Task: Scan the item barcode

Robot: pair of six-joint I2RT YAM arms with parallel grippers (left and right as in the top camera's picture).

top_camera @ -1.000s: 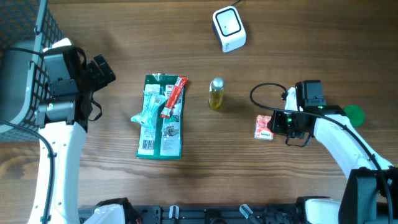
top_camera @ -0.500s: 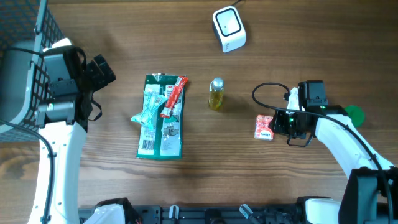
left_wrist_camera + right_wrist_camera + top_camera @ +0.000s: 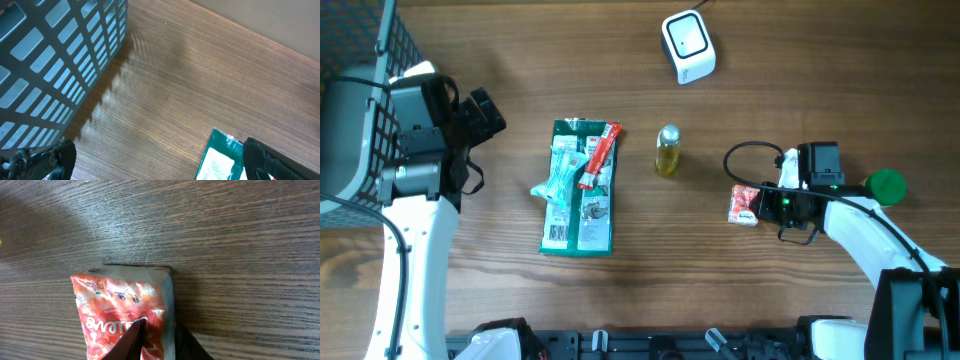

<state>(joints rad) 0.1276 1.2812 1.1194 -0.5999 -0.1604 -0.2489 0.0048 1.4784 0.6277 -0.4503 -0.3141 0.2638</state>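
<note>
A small red-and-white snack packet (image 3: 744, 204) lies flat on the wooden table at the right. My right gripper (image 3: 761, 203) is at its right end. In the right wrist view its two dark fingertips (image 3: 141, 330) straddle the packet (image 3: 117, 305) along its right edge, and this gripper (image 3: 161, 332) is still closing on the packet. The white barcode scanner (image 3: 687, 45) sits at the top centre, well away from the packet. Over at the left, my left gripper (image 3: 485, 112) hangs wide open above bare wood, and nothing is between the fingers of this gripper (image 3: 157, 160).
A green pouch (image 3: 578, 190) with a red stick pack (image 3: 600, 155) and a pale wrapper on top lies centre-left, its corner showing as green pouch (image 3: 220, 160). A small yellow bottle (image 3: 667, 150) stands at centre. A grey mesh basket (image 3: 350, 110) is at the far left.
The right gripper has dropped slightly and narrowed on the packet's edge. The left arm has not moved.
</note>
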